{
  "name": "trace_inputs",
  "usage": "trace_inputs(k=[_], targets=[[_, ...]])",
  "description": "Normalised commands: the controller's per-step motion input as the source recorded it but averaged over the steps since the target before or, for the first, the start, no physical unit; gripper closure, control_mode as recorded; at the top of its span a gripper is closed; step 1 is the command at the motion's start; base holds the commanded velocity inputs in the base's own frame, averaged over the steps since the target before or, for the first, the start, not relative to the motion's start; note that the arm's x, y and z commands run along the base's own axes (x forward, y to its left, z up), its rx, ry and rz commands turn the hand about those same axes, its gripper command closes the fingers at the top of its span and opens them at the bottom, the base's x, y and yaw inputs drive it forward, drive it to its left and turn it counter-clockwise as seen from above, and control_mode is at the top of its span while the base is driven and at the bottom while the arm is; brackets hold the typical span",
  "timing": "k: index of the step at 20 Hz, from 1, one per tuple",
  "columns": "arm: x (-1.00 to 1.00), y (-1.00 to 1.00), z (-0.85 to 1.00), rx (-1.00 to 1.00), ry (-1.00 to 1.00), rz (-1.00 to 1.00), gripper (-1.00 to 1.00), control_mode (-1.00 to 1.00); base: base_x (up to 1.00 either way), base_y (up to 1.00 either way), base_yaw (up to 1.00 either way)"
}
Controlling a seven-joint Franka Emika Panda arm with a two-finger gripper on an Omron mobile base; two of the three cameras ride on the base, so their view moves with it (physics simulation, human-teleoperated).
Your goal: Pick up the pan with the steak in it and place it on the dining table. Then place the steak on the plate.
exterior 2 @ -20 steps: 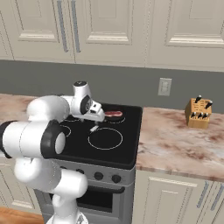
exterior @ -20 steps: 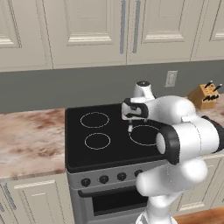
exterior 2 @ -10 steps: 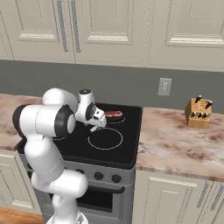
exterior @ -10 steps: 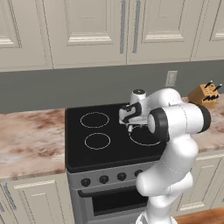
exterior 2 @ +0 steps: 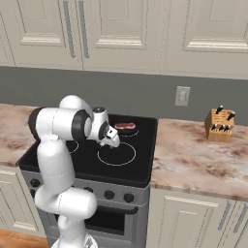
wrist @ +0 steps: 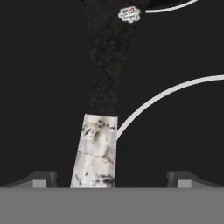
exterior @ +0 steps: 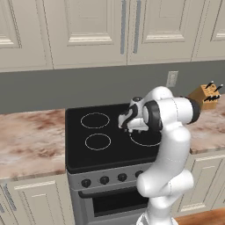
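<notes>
The pincer (wrist: pixel 111 177) stands wide open with nothing between its tips, low over the black stove top (exterior: pixel 101 151). In the hand view its two dark fingertips (wrist: pixel 41 178) flank the long handle of the pan (wrist: pixel 103 87), which runs up the middle of the picture, speckled black above and pale grey-white at the near end; the tips sit to either side, apart from it. White burner rings (wrist: pixel 175 89) curve to the right of the handle.

In the right base view the steak (exterior 2: pixel 125 126) lies red-pink on the back burner of the stove, in the pan, just beyond the pincer (exterior 2: pixel 110 141); the pan's dark body hardly stands out from the stove top there. In the left base view the arm's own forearm and wrist (exterior: pixel 151 115) cover that spot.

On the marbled tabletop (exterior 2: pixel 193 155) to the right of the stove a wooden knife block (exterior 2: pixel 219 125) stands well apart, to the right of a wall outlet (exterior 2: pixel 182 96). Cream cabinets (exterior: pixel 110 26) hang above.
</notes>
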Motion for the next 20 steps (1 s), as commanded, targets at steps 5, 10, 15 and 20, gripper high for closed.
trace_inputs(k=[5, 10, 15, 20], targets=[[0.32, 0.04, -0.23, 0.00, 0.00, -0.06, -1.00, -1.00, 0.00, 0.00, 0.00], [0.26, 0.08, -0.27, 0.00, 0.00, -0.05, -1.00, -1.00, 0.00, 0.00, 0.00], [0.05, 0.04, -0.52, -0.01, 0.00, -0.05, -1.00, -1.00, 0.00, 0.00, 0.00], [0.05, 0.03, -0.16, 0.00, 0.00, -0.04, 1.00, -1.00, 0.00, 0.00, 0.00]])
